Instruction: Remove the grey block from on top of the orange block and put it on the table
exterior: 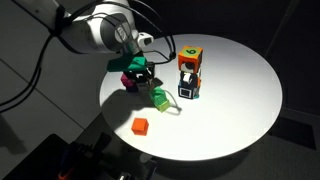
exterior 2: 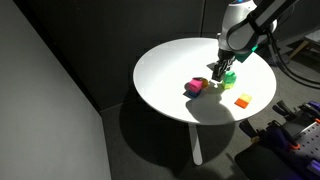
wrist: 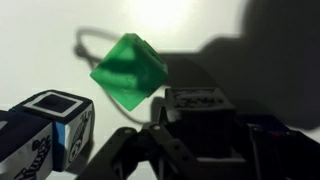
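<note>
Orange block [exterior: 140, 125] near table [exterior: 240, 100] edge

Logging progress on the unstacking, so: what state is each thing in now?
orange block: alone on the table, nothing on top.
grey block: not on it; otherwise cannot tell.
green cube: on top of a yellow-green cube.
magenta cube: on top of a dark blue cube.
black marked cube: bottom of a stack.
gripper: low by the cubes, jaws unclear.
</note>
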You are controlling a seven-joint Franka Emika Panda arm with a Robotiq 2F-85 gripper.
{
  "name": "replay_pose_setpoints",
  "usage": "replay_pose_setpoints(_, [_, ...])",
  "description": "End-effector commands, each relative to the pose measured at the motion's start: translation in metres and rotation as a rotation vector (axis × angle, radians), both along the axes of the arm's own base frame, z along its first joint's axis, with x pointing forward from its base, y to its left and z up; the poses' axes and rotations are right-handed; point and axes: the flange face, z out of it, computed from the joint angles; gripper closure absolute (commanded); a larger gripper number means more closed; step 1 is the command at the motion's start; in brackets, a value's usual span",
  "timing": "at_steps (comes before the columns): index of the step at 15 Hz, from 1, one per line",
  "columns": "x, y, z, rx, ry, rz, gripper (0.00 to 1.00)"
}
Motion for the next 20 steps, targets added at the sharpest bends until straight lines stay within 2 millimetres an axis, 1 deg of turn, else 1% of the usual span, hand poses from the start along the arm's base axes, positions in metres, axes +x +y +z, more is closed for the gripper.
replay_pose_setpoints(1, [0.028,0.003,-0.003,-0.015,0.017,0.008,0.7])
replay_pose_setpoints(7, [0.063,0.007,-0.008,-0.005,0.011,0.007,0.7])
replay_pose_setpoints(11, [0.082,0.012,-0.017,-0.007,0.008,0.006,0.7])
replay_pose_setpoints(18, [0.104,0.018,-0.037,0.004,0.003,0.014,0.7])
replay_pose_setpoints(20, [0.11,0.019,-0.038,0.005,0.001,0.015,0.7])
